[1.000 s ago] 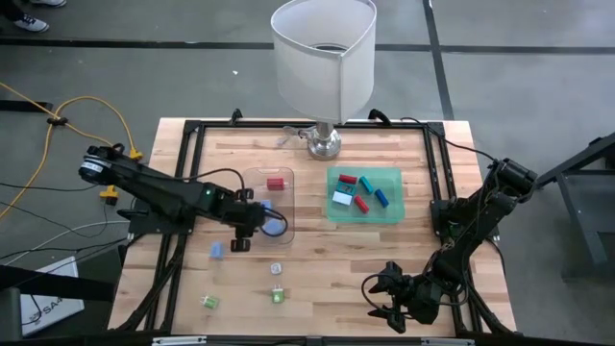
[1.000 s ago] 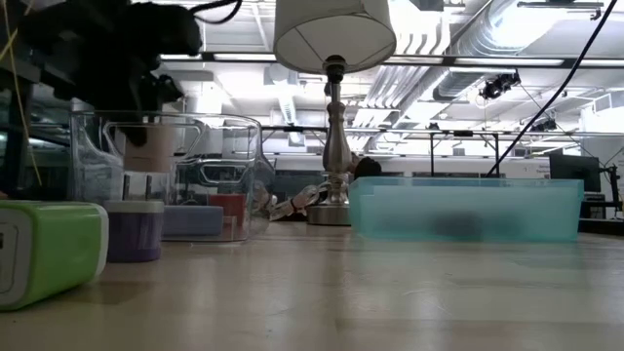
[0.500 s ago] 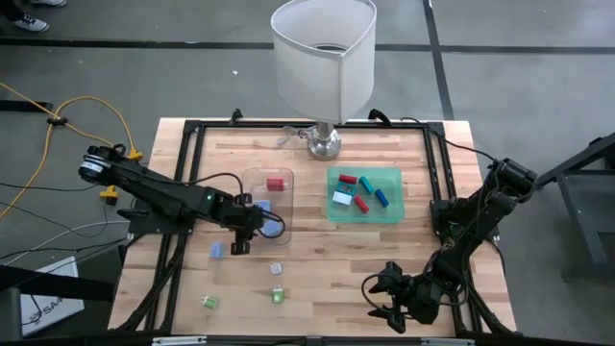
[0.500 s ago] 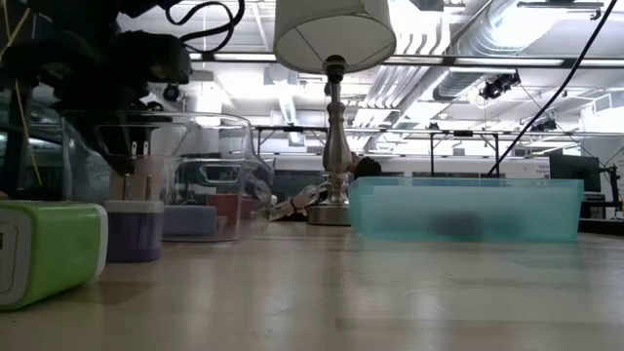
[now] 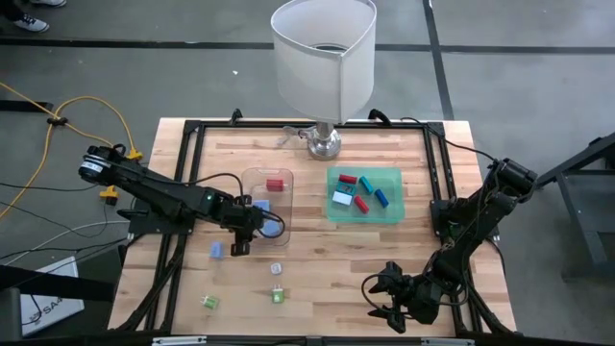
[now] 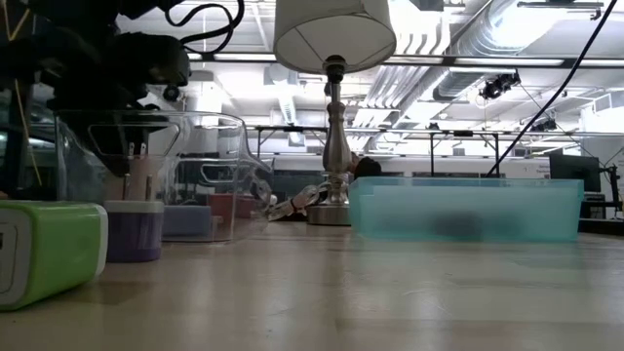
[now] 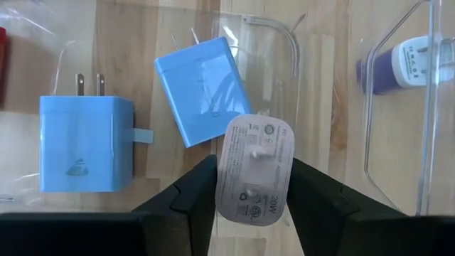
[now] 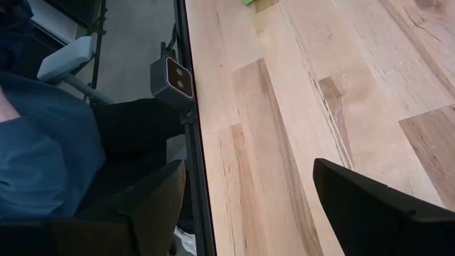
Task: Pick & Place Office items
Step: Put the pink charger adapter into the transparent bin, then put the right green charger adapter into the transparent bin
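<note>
The left claw (image 7: pixel 252 186) pinches a white charger (image 7: pixel 254 170) between its fingers, just over the near edge of the clear tray (image 5: pixel 281 229), at about nine o'clock from the bench (image 5: pixel 317 269) centre. Inside that tray lie two blue chargers (image 7: pixel 85 144) side by side and a red piece (image 5: pixel 277 182) at its far end. The green tray (image 5: pixel 394 213) at three o'clock of it holds red, blue and teal pieces plus a pale blue one (image 5: pixel 342 199). Loose on the bench at six o'clock of the clear tray are a pale blue piece (image 5: pixel 217 250), a white piece (image 5: pixel 276 269) and two green pieces (image 5: pixel 209 302).

Since a second ago the left claw has dropped slightly lower and its grip has loosened a touch.

The left arm stretches low across the bench from nine o'clock. The right claw (image 5: pixel 386 296) rests spread wide at five o'clock, holding nothing.
</note>
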You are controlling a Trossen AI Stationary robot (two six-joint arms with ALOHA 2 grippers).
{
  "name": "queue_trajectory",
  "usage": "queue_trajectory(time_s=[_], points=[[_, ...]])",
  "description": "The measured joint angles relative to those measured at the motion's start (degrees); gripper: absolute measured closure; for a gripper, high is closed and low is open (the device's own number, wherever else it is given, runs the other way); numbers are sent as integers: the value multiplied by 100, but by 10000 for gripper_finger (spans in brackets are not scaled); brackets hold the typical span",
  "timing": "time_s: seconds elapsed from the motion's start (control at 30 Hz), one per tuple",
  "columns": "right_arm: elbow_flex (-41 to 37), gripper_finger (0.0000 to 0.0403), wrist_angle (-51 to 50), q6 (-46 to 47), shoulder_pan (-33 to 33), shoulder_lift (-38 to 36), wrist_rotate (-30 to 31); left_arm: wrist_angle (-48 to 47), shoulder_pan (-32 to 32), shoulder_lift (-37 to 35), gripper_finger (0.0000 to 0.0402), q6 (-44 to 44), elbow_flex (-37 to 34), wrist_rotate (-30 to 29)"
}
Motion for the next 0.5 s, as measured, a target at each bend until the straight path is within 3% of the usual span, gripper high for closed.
queue_trajectory(time_s=[0.5], points=[[0, 105, 0, 0, 2, 0, 1, 20, 0, 0, 230, -13, 0, -4]])
